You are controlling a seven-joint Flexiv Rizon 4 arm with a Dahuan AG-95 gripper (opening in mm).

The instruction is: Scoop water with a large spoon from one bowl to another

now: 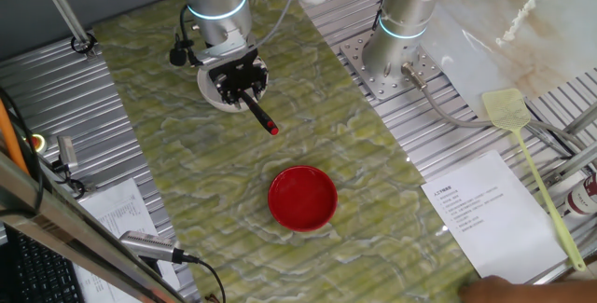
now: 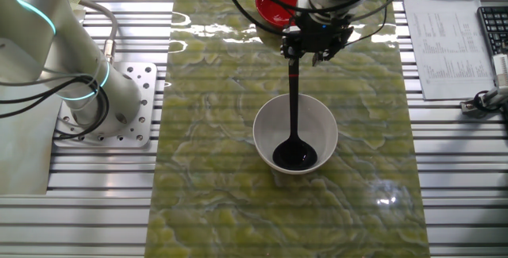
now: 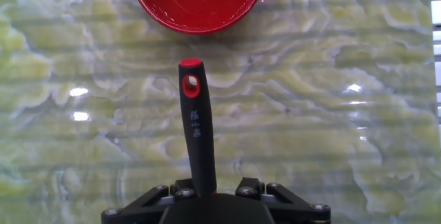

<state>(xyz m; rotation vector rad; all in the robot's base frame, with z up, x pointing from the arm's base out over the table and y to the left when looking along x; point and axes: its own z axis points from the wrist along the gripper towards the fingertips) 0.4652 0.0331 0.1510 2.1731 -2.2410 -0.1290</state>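
Currently the gripper (image 2: pixel 316 42) is clamped on the handle of the black ladle (image 2: pixel 294 123), fingers closed around it below the red tip. Ladle's scoop sits at the bottom of the white bowl (image 2: pixel 317 119), handle rising toward the gripper. Red bowl (image 1: pixel 302 198) stands apart on the green marbled mat (image 1: pixel 168 154), beyond the handle tip in the hand view.

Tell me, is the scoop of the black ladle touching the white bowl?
Touching. In the other fixed view, the large spoon hangs from the gripper and its scoop rests against the inside bottom of the white bowl, with no gap visible.
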